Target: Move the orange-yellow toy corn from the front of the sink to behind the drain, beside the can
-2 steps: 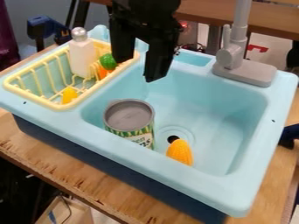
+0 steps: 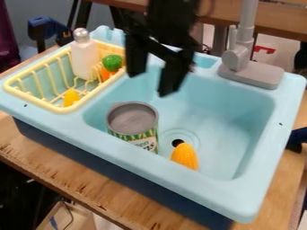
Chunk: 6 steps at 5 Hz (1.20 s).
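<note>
Light-blue toy sink [image 2: 180, 189], set on a wooden surface [image 2: 78, 173]. Black gripper [image 2: 150, 83], jaws spread, hangs over the basin's rear portion, nearer the yellow rack [image 2: 45, 105] than the grey faucet [image 2: 240, 58]. The open-topped can [image 2: 133, 121] stands upright in the basin; beside it lies the yellow corn [image 2: 185, 156]. The rack contains a white bottle [image 2: 84, 58], a green piece [image 2: 111, 63] above an orange one [image 2: 106, 74], and a small yellow piece [image 2: 71, 97].

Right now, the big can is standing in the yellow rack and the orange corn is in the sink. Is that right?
Not quite. The big can isn't in the yellow rack; the camera view shows it standing in the sink. The orange corn is in the sink, just like you said.
</note>
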Motion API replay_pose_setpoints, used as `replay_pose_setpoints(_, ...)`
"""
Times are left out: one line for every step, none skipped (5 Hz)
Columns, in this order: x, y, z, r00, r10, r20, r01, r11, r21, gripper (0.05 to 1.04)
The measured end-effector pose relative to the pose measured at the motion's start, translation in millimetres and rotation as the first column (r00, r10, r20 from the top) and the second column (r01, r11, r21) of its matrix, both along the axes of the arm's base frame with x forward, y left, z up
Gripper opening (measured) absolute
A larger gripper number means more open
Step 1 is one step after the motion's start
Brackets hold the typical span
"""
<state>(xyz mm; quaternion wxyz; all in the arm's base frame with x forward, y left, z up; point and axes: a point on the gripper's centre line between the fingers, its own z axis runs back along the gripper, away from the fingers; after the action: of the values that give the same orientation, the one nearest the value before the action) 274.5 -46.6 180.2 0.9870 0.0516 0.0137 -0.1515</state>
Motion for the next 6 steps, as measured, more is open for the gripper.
replay_pose_setpoints(-7, -15, 7.9, 0.999, -0.041, 0.036, 0.040, 0.999, 0.012, 1.000)
replay_pose_setpoints(-14, -24, -2.2, 0.992, -0.125, 0.026, 0.126, 0.990, -0.058, 1.000)
replay_pose_setpoints(-19, -30, -13.7, 0.984, -0.180, 0.011, 0.181, 0.978, -0.105, 1.000)
replay_pose_setpoints(-16, -36, -28.1, 0.979, -0.204, -0.003, 0.202, 0.971, -0.129, 1.000)
replay_pose_setpoints(-14, -44, -39.4, 0.977, -0.210, -0.019, 0.206, 0.969, -0.134, 1.000)
replay_pose_setpoints(-13, -50, -44.6, 0.978, -0.207, -0.023, 0.202, 0.970, -0.133, 1.000)
